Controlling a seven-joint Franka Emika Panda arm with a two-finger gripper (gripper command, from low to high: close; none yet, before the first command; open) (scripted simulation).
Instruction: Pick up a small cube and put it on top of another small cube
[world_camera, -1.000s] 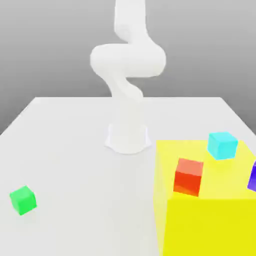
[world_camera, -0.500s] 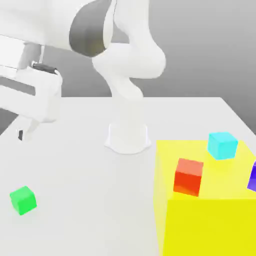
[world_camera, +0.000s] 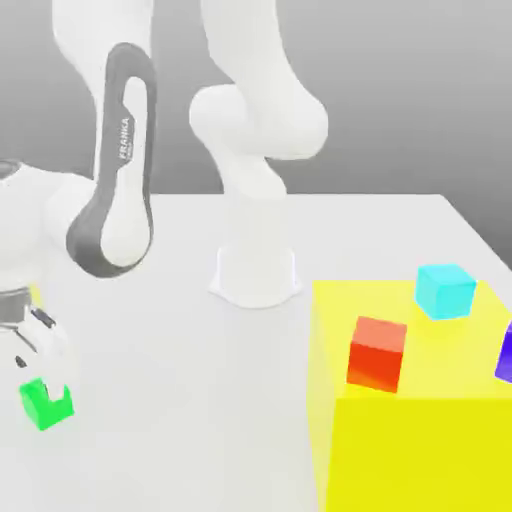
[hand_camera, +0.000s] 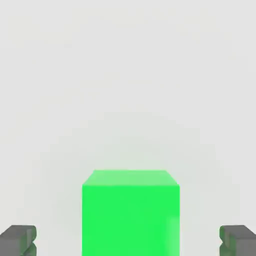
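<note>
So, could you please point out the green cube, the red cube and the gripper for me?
green cube (hand_camera: 130, 215), hand view, on its near face.
red cube (world_camera: 377, 352), exterior view, on its front face.
gripper (world_camera: 42, 385), exterior view, midway between its open fingertips, just above the green cube.

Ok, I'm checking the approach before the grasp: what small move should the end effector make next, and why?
Probably close the end effector on the green cube. In the hand view the cube sits centred between the two open fingertips, with a gap on each side, and in the exterior view the end effector is down around the cube on the table. If the fingertips are not low enough, lower slightly first.
</note>
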